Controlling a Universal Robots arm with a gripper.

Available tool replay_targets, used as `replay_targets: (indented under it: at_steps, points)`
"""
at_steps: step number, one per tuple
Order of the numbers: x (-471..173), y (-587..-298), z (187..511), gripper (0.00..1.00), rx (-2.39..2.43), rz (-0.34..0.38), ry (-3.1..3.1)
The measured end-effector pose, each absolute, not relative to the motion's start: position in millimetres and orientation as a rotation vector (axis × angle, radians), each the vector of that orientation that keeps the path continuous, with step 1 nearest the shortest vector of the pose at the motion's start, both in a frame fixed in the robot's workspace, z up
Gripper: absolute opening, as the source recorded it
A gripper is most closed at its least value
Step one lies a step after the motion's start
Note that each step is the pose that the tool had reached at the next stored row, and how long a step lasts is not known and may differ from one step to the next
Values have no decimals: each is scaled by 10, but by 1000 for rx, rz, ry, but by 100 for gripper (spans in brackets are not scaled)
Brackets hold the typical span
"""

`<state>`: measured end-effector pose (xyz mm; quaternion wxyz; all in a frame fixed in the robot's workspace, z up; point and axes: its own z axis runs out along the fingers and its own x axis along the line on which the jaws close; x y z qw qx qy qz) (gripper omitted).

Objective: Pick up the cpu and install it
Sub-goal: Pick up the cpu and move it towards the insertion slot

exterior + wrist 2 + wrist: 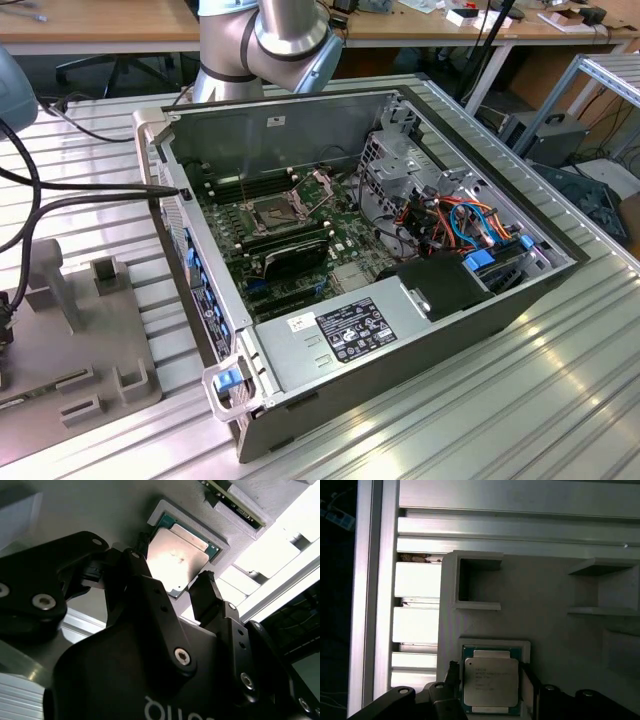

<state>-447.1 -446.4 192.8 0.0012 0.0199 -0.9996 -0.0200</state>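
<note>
While the cpu (491, 682) lay flat in its shallow pocket in the grey fixture (545, 625), metal lid upward and green edge showing around it in both wrist views, the gripper (489, 670) hung over it with its jaws spread and nothing in them. One of the fingers (134, 565) stood beside one edge of the chip and its partner beside the opposite edge, so the chip sat between them.

To my eye the step in hand was the grasp itself. It would go best with the jaws centred on the chip, so that both pads met the edges together and did not push it against a pocket wall. The pinch should be light, and the lift straight up and level (a tilt could catch a corner on the pocket rim).

In the exterior view the fixture (80, 330) sat on the ribbed table (480, 400) at about eight o'clock from the open computer case (350, 340). The socket (272, 210) lay on the board toward eleven o'clock from the case's middle.

Several things were hard to make out. I could not tell whether the fingertips touched the chip or stood just clear, nor how far they reached below the lid. The chip's underside was hidden, and whether the socket was bare I could not tell.
</note>
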Motion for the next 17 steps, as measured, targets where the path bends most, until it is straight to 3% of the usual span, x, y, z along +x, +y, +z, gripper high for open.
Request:
replay_targets:
  at_steps: [17]
  points:
    - [-4471,-4464,1901,60,70,-63,-3138]
